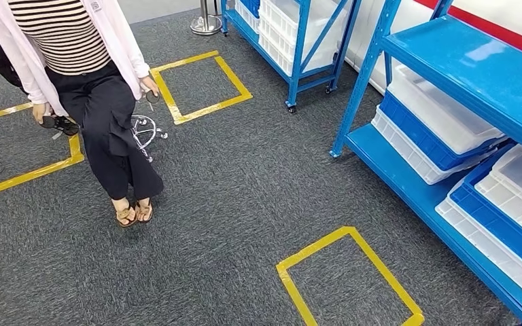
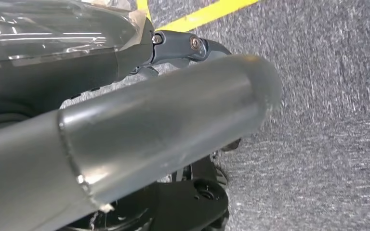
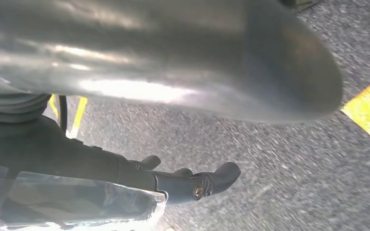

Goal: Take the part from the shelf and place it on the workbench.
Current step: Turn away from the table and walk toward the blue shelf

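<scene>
A blue shelf (image 1: 448, 75) stands at the right in the head view, with stacked white and blue bins (image 1: 442, 122) on its lower board and more bins (image 1: 503, 217) nearer to me. What lies inside the bins is hidden. In the left wrist view my left hand (image 2: 164, 125) hangs above the grey carpet, its dark fingers (image 2: 183, 45) stretched out and holding nothing. In the right wrist view my right hand (image 3: 173, 57) also hangs over the carpet, with its fingers (image 3: 197, 183) extended and nothing in them.
A person (image 1: 88, 81) in a white cardigan sits at the left on a stool with a chrome base (image 1: 146, 129). Yellow tape squares (image 1: 312, 248) mark the carpet. A second blue shelf (image 1: 299, 41) with white bins stands at the back, and a stanchion base (image 1: 206, 26) beside it.
</scene>
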